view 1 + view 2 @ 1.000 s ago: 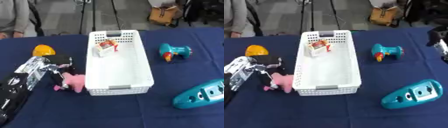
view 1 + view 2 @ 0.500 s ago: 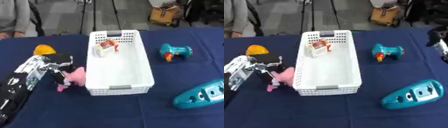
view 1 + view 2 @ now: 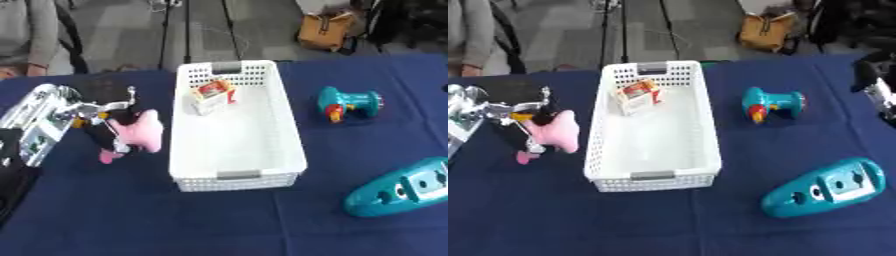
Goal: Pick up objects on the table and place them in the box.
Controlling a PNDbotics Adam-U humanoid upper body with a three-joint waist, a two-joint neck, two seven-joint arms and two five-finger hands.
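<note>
**Ana:** Left of the white box [image 3: 236, 165], what has the left hand [image 3: 92, 112] got?

**Ben:** A pink plush toy [image 3: 140, 132]. The fingers [image 3: 118, 105] are curled round its upper part, and it hangs just beside the box's left wall, seemingly lifted off the blue worktop [image 3: 131, 220], though I can't be sure of the gap beneath it.

**Ana:** How would you expect it to handle?

**Ben:** Soft and light, I'd judge. It should squash under the grip rather than slip, and a drop wouldn't hurt it. The limp lower end dangles, so it could catch on the box rim when carried across; holding it by the bulky middle looks sensible.

**Ana:** And the box?

**Ben:** Stiff perforated plastic. One small red-and-white carton [image 3: 213, 96] already lies at its far end; the rest of the floor is bare.

**Ana:** What remains outside?

**Ben:** A teal toy drill [image 3: 348, 104] to the right of the box, and a larger teal toy [image 3: 402, 187] near the right front. Both look hard and smooth, so likely more slippery.

**Ana:** The right hand?

**Ben:** The right hand [image 3: 877, 87] shows at the right edge of the right eye view; whether its fingers are apart or together I cannot tell.
</note>
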